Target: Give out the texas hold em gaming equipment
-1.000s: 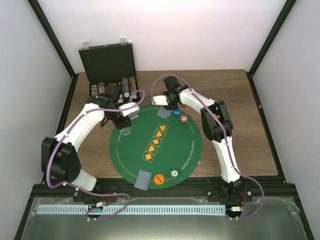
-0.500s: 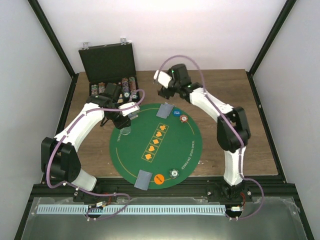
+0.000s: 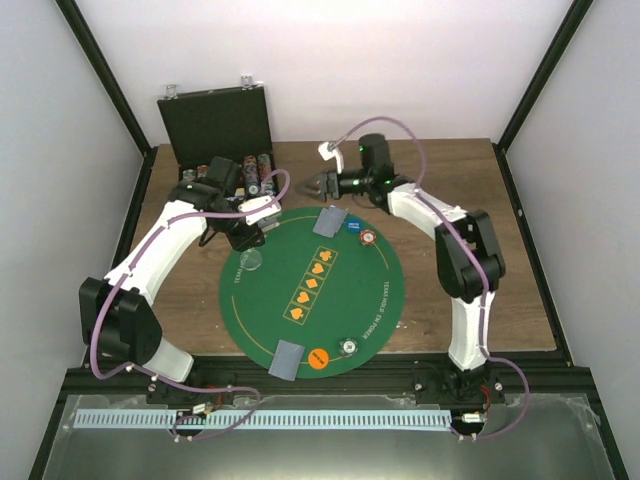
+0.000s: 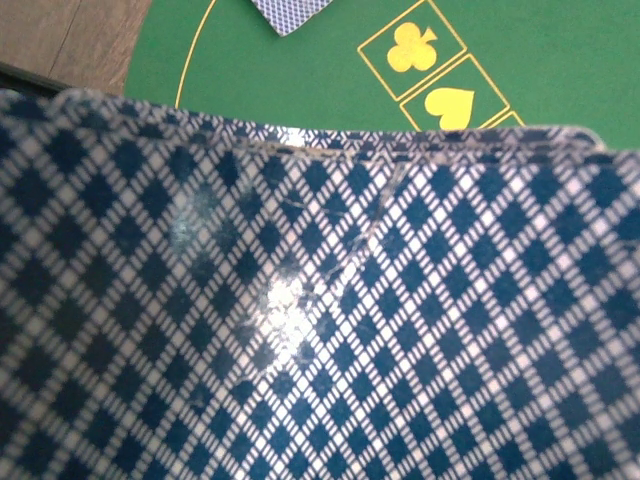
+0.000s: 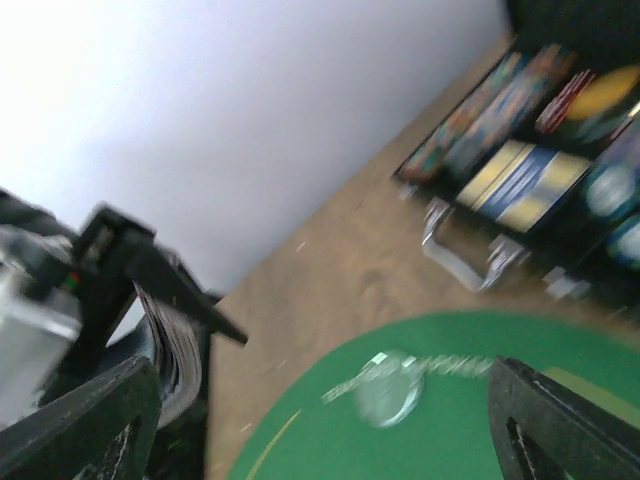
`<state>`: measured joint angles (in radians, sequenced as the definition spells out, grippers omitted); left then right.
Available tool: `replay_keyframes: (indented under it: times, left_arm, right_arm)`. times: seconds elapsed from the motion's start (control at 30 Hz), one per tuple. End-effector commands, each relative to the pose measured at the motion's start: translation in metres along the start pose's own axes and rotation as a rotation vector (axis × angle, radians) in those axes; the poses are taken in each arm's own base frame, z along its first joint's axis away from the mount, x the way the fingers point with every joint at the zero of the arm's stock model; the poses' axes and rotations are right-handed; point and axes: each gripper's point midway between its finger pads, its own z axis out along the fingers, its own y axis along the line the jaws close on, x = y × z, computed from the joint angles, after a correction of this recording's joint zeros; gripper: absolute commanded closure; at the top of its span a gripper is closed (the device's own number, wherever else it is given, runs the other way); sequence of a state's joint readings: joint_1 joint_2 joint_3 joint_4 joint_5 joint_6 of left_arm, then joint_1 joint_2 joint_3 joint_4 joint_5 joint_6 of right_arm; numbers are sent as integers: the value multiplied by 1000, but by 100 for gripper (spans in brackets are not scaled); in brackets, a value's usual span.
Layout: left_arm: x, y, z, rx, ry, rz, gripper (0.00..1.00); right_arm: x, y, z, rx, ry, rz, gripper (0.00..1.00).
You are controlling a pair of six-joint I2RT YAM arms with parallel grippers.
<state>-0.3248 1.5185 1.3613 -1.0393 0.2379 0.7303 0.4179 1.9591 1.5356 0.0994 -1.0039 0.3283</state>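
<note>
The black case [image 3: 215, 125] sits open at the far left corner of the worktop [image 3: 500, 260], its top half standing upright. The lower half holds rows of chips [image 3: 228, 178] packed on edge in mixed colours, partly hidden from above by my left arm. The round green mat [image 3: 300, 250] carries two small piles of cards. The far pile [image 3: 330, 222] lies at the back edge with a blue disc [image 3: 353, 226] just beside it and a red-and-white disc [image 3: 368, 238] next to that. The near pile [image 3: 287, 358] lies at the front edge with an orange disc [image 3: 318, 358] touching or almost touching it, I cannot tell which, and a silvery disc [image 3: 348, 346] a little further right. A clear disc [image 3: 252, 262] lies alone at the mat's left rim. My left gripper [image 3: 248, 234] is over the mat's back-left edge, between the case and the clear disc, pressed together on a deck of cards [image 4: 320, 300]. The deck's blue diamond backs fill nearly the whole left wrist view. My right gripper [image 3: 318, 185] hangs above the bare wood just beyond the far pile, turned towards the case. Its fingers [image 5: 80, 425] are spread wide with nothing between them, and it touches nothing.
</note>
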Motion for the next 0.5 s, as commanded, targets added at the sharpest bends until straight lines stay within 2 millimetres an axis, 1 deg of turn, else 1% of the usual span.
replay_keyframes:
  times: [0.0,0.17,0.3,0.37,0.47]
  left_arm:
    - [-14,-8,-15,27,-60,16,53]
    - [-13,-8,-13,29,-56,14,53]
    - [-13,-8,-13,28,-56,14,53]
    - [-14,-8,-14,26,-58,14,53]
    - [-15,-8,-14,28,-61,12,53]
  right_arm:
    - [34,53,25,-287,139,135,11]
    - [48,67,35,-374,175,132,11]
    - [59,70,45,-406,184,165,11]
    - [62,67,52,-398,184,188,12]
    - [61,59,62,-371,173,214,15]
